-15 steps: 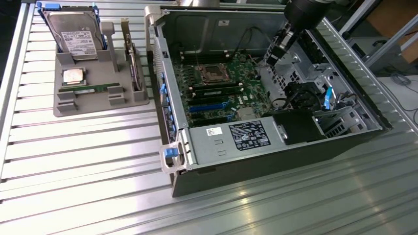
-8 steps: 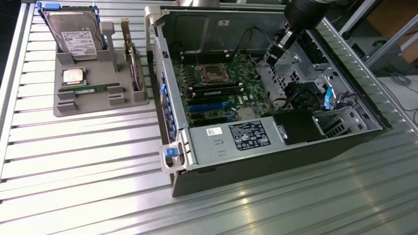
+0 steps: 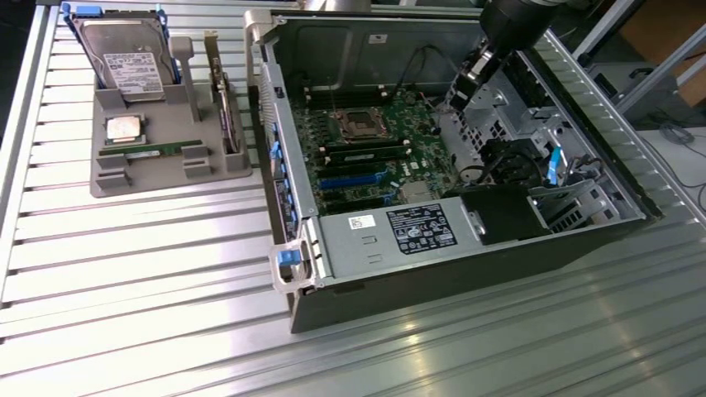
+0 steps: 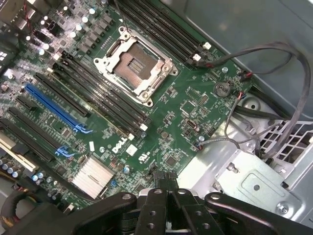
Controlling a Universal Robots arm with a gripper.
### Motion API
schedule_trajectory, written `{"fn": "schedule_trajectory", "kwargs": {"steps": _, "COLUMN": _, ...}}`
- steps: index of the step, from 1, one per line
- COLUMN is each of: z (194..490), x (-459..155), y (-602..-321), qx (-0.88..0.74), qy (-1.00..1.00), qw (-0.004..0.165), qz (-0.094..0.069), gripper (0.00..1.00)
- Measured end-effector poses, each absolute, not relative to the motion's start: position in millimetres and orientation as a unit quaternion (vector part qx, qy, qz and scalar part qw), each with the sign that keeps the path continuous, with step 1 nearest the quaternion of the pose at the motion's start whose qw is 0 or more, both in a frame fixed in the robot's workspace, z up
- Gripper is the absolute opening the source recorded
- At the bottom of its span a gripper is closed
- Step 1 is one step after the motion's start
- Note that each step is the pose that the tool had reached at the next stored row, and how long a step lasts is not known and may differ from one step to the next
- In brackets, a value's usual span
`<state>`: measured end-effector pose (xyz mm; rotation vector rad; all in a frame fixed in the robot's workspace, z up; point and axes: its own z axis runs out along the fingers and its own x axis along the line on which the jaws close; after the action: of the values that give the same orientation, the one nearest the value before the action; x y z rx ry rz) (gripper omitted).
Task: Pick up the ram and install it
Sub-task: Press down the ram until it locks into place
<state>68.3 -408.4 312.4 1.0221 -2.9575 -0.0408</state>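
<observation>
Left of the case, on the grey tray, your ram sits untouched, below the CPU and hard drive. Your gripper is inside the case above the board, jaws together, holding nothing. My worry: swing out carelessly and you'll probably snag the cables right of the socket, or clip the case wall.

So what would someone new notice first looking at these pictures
First, the open grey metal computer case lying on the slatted table, its green motherboard exposed with an empty silver processor socket at the centre. Next, the black robot gripper hanging over the case's far side. On the exterior view's left, a grey parts holder carries a silver hard drive, a square processor chip and the long green ram stick.
</observation>
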Motion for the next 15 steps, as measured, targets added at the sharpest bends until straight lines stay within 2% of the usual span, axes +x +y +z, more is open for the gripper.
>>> {"fn": "schedule_trajectory", "kwargs": {"steps": 15, "z": 312.1, "x": 68.3, "y": -408.4, "qx": 0.278, "qy": -0.960, "qw": 0.005, "qz": -0.013, "gripper": 0.10}}
